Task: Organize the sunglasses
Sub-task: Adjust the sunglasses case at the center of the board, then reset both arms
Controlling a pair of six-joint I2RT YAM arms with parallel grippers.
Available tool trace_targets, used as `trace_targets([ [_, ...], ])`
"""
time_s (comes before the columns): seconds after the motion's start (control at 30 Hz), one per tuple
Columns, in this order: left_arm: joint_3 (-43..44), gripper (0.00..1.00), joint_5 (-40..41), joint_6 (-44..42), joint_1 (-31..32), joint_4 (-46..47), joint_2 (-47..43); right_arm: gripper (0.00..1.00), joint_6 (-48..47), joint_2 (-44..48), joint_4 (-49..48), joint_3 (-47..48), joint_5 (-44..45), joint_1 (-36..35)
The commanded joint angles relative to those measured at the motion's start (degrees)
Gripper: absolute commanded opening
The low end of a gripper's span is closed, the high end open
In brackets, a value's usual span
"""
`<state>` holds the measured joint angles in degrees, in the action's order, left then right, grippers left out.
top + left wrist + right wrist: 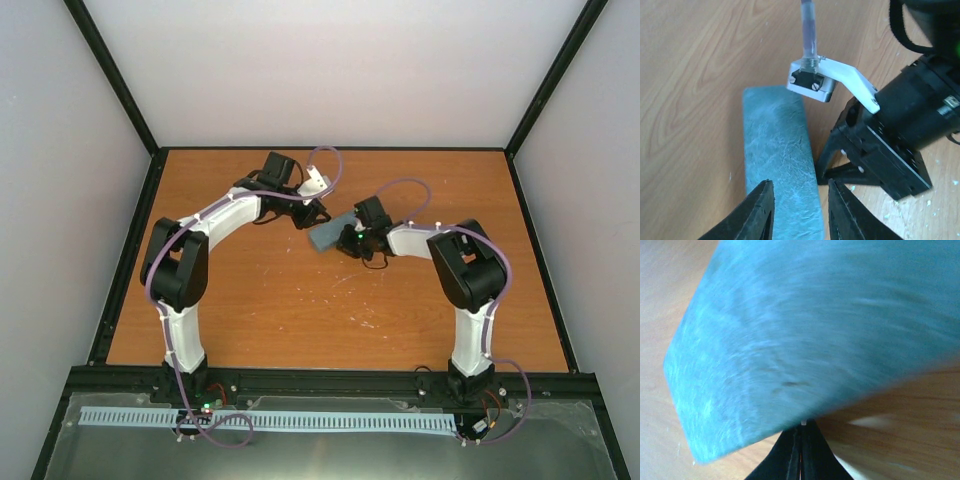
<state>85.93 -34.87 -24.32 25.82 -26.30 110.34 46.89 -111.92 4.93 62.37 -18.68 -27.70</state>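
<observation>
The sunglasses are out of view. A closed grey-blue case [325, 238] lies flat on the wooden table between my two arms. In the left wrist view the case [777, 150] runs lengthwise under my left gripper [800, 183], which is open. One finger hangs over the lid and the other beside the case's right edge, and neither presses on it. My right gripper [802, 426] is shut with nothing between its fingers, and its tips sit against the edge of the case [815, 330], which fills that view. From above, the right gripper [347, 241] sits at the case's right side.
The right arm's black wrist [890, 145] and its white camera bracket [832, 82] stand close beside the case, right of my left fingers. Small white crumbs [365, 318] dot the wood. Black frame rails [150, 230] border the table [260, 310].
</observation>
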Motion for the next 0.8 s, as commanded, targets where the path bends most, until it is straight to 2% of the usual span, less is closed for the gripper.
trace_targets([
  [0.0,-0.98,0.32,2.00,0.60,-0.65,0.84,-0.92,0.03,-2.94,-4.76,1.23,3.12,-3.63,-3.40],
  [0.13,-0.68,0.32,2.17,1.61,-1.44,1.02,-1.53,0.03,-6.41,-3.21,5.87,5.83,-5.47,-3.50],
  [0.23,-0.35,0.33,1.90,1.32,-2.23,1.04,-2.88,0.03,-7.98,7.19,7.59,-0.02,-1.25,-2.73],
  [0.3,-0.09,0.38,0.97,1.25,-3.15,0.66,-3.45,0.03,-7.74,16.04,8.77,-5.44,3.23,-1.24],
  [0.4,0.77,0.40,0.29,1.20,-4.64,-1.55,-2.70,0.13,-6.18,27.22,12.99,-10.19,10.37,2.96],
  [0.5,1.33,0.41,-2.74,3.95,-7.57,-2.95,-1.35,0.17,-6.79,33.89,17.03,-12.93,13.88,10.09],
  [0.63,2.26,0.41,-6.38,8.59,-11.42,-4.42,0.74,0.18,-10.27,34.90,18.99,-13.39,17.15,13.59],
  [0.77,1.06,0.41,-5.50,7.59,-11.67,-4.81,0.79,0.13,-11.34,29.16,23.05,-9.50,18.47,13.72],
])
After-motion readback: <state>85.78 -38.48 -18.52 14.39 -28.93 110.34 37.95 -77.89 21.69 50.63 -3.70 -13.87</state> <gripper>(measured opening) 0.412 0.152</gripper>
